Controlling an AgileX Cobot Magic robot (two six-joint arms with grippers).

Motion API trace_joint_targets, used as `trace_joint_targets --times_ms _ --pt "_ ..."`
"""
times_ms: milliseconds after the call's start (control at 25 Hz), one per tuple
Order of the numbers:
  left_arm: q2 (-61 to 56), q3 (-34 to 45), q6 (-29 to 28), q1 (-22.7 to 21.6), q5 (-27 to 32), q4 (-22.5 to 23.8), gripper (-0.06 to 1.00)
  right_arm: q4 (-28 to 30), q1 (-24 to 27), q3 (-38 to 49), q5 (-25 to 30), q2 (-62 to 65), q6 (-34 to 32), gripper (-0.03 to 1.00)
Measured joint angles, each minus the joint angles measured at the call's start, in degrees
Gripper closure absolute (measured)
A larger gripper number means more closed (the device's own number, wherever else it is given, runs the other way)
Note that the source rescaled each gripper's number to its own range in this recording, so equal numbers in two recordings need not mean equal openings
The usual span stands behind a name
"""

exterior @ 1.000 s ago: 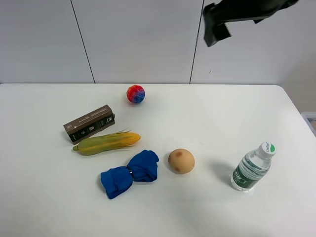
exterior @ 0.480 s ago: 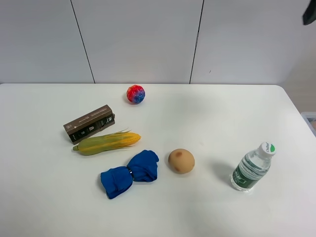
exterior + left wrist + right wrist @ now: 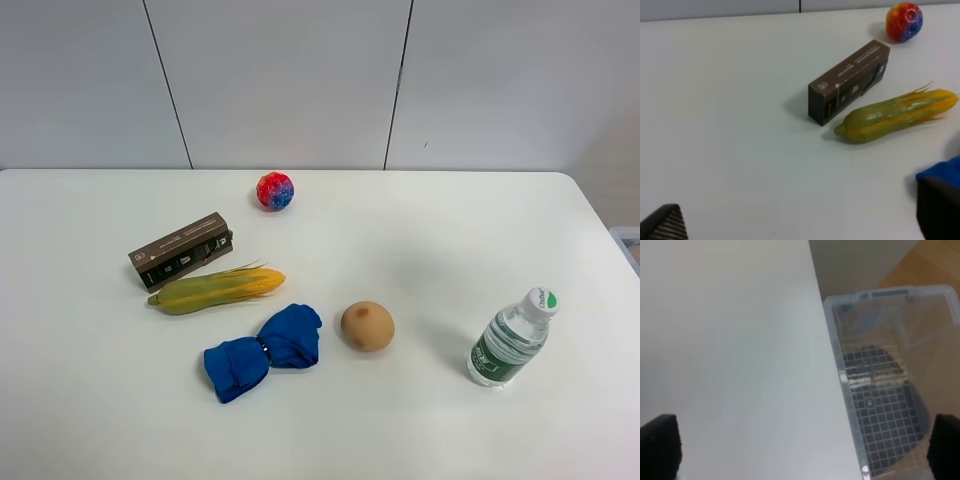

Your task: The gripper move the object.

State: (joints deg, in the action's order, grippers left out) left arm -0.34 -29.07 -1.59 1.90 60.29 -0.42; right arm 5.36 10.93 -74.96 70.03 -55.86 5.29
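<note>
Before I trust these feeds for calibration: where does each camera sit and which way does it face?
Exterior high: mounted high, facing the wall, looking down on the table; no arm shows.
Left wrist: low over the table, facing the corn and brown box; dark fingertips at the frame edge.
Right wrist: above the table edge, looking down at a clear bin; fingertips at the corners.
Shared: exterior and left wrist both show corn, box and colourful ball.

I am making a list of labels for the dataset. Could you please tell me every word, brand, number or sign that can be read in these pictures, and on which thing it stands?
No text can be read with certainty.
Brown box: light printed lines and small marks on top and side, too blurred to read.
Water bottle: green label with print, too small to read; a mark on the cap, also unreadable.
The ear of corn, the blue cloth and both balls bear no text.
</note>
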Motion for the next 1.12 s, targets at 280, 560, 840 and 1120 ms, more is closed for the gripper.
trace_joint_targets --times_ms 280,560,840,1120 --pt "0.0 0.0 0.0 0.0 0.0 0.0 -0.06 -4.4 0.0 15.0 -0.1 19.1 -1.6 -0.02" --pt "0.0 0.0 0.0 0.0 0.0 0.0 -0.06 -4.6 0.0 33.2 -9.7 38.1 -5.3 -0.02" --pt "0.0 0.0 0.0 0.0 0.0 0.0 -0.06 -4.6 -2.9 42.3 -12.3 48.8 -5.3 -0.02" --pt "0.0 0.0 0.0 0.0 0.0 0.0 -0.06 -4.6 -5.8 42.6 -11.5 50.6 -5.3 -0.02"
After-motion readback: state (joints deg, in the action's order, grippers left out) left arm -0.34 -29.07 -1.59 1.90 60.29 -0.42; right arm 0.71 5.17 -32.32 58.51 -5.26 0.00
